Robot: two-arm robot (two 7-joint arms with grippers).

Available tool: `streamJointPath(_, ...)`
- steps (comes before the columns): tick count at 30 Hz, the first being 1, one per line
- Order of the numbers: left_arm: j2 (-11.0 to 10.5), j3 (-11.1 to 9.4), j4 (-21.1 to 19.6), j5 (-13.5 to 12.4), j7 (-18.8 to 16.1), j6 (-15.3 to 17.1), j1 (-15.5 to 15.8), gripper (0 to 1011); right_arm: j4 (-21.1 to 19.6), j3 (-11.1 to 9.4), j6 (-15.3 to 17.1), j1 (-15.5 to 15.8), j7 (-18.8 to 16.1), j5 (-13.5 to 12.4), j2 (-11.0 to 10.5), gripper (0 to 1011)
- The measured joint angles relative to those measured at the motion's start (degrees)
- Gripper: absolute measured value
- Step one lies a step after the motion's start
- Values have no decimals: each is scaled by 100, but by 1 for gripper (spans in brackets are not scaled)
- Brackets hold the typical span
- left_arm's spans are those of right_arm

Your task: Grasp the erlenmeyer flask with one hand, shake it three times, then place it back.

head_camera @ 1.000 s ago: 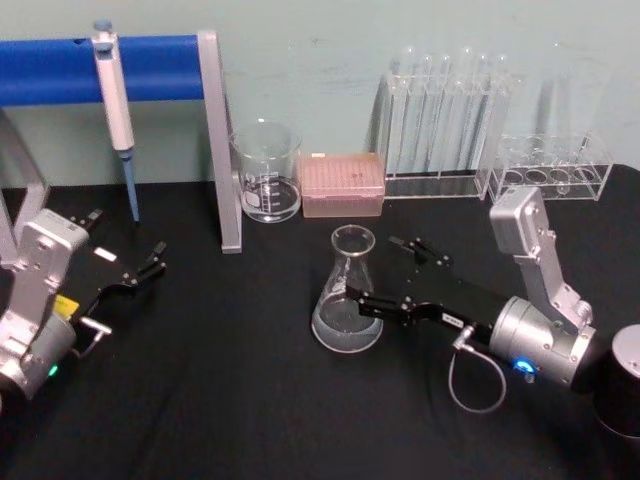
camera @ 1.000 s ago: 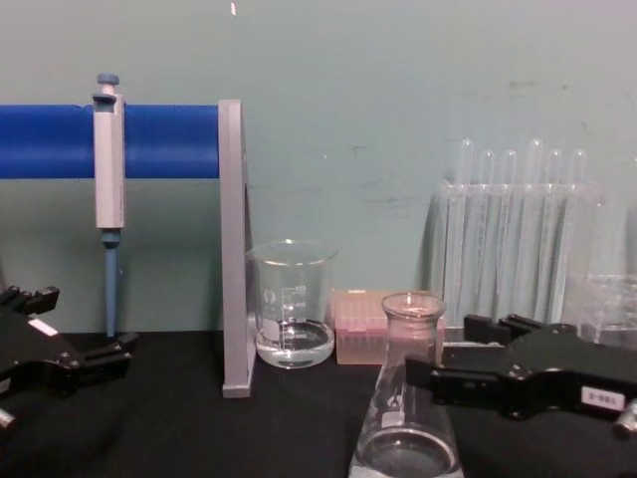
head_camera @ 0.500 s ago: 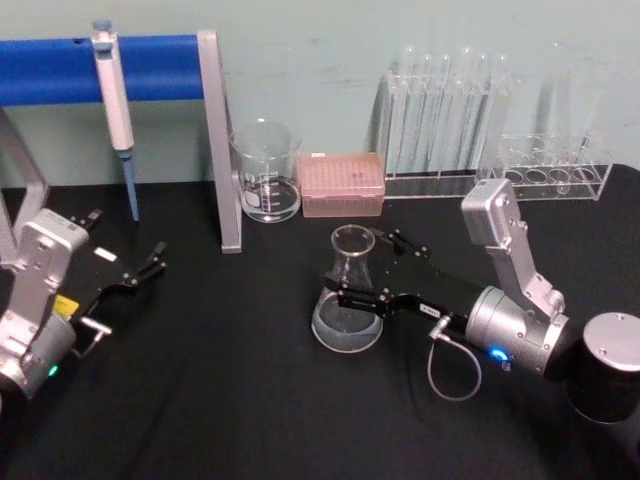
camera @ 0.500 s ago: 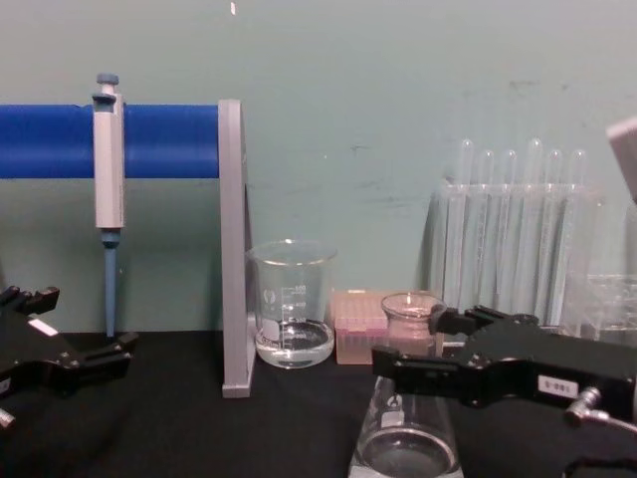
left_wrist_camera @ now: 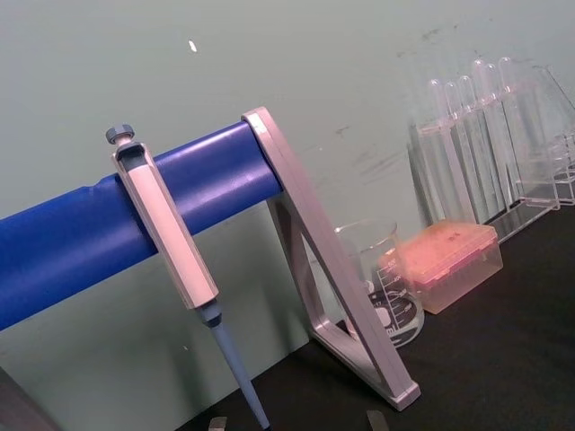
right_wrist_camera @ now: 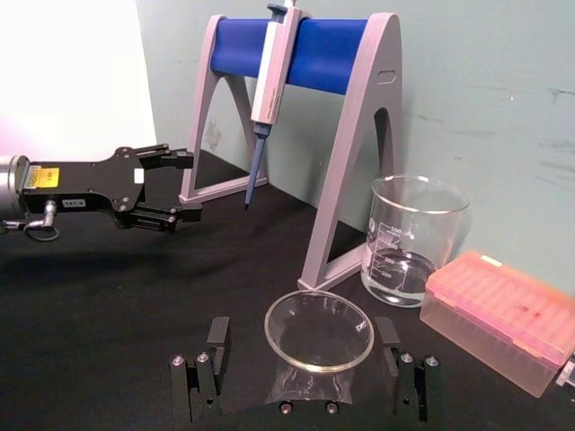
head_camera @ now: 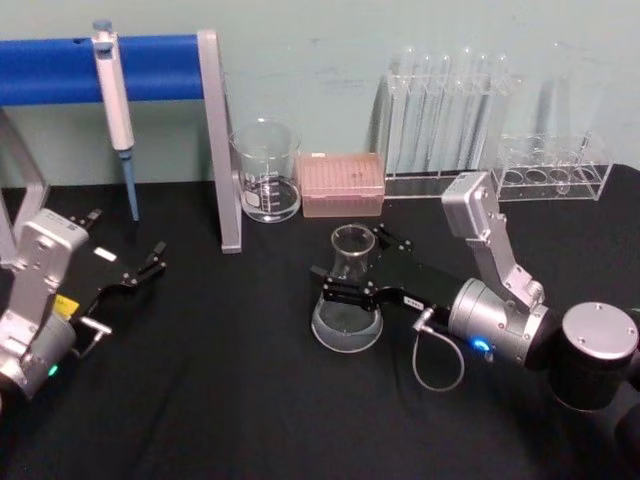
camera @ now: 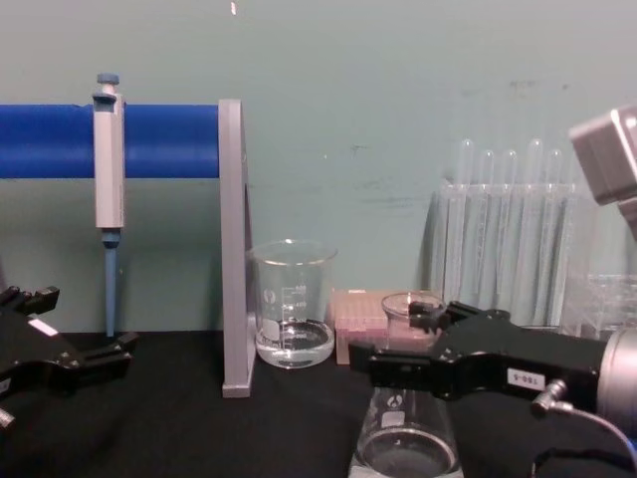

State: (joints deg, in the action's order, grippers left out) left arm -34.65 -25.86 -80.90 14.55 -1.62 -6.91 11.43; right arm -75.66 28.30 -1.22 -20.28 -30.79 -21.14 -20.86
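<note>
The flask [head_camera: 347, 305] is straddled at its neck by the right gripper [head_camera: 349, 258], whose fingers are spread open on either side. The left gripper [right_wrist_camera: 189, 187] is parked open at the left.

Pale green wall [camera: 378, 90] along the far side, faint dark scuffs on it, black table [head_camera: 220, 400] reaching its foot, soft, even light throughout

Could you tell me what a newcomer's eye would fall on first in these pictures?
At the centre, the right gripper has its open fingers either side of the neck of the erlenmeyer flask, which holds a little clear liquid. Behind and to the left, a pipette hangs on a bright blue stand, with the left gripper parked open in front of it.
</note>
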Motion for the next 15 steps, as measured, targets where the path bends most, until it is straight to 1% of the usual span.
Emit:
streamJointPath(6, 0, 0, 0, 0, 0, 0, 0, 1001, 75, 11, 1, -58, -8, 20, 42, 1003)
streamJointPath(15, 0, 0, 0, 0, -1, 0, 0, 1001, 95, 14, 9, -66, -1, 54, 54, 1003)
